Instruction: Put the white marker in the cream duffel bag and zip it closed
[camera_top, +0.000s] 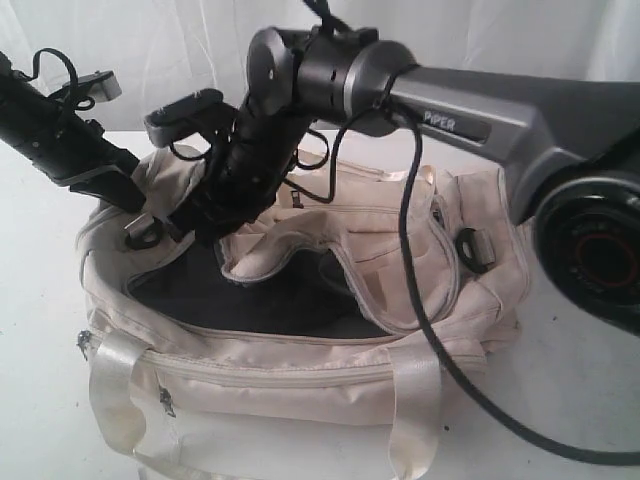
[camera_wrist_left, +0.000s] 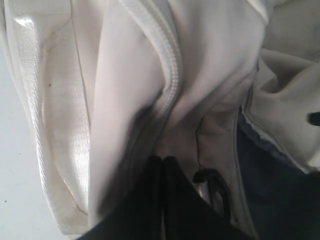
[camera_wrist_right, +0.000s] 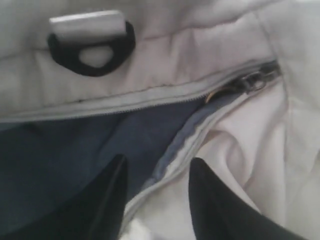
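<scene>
The cream duffel bag (camera_top: 300, 380) lies across the table with its top unzipped, showing a dark lining (camera_top: 270, 300). No white marker shows in any view. My left gripper (camera_top: 138, 205) is shut, its tips pressed against the bag's left end; in the left wrist view the closed fingertips (camera_wrist_left: 162, 161) touch folded cream fabric (camera_wrist_left: 130, 75). My right gripper (camera_top: 205, 225) reaches across to the left part of the opening. It is open (camera_wrist_right: 155, 172), straddling the flap's zipper edge (camera_wrist_right: 180, 145). The metal zipper pull (camera_wrist_right: 252, 81) sits further along that edge.
A black D-ring buckle (camera_wrist_right: 92, 47) sits on the bag wall beyond the opening. Another black ring (camera_top: 472, 250) is on the bag's right end. The right arm's black cable (camera_top: 420, 300) hangs across the bag. White tabletop (camera_top: 40, 380) surrounds the bag.
</scene>
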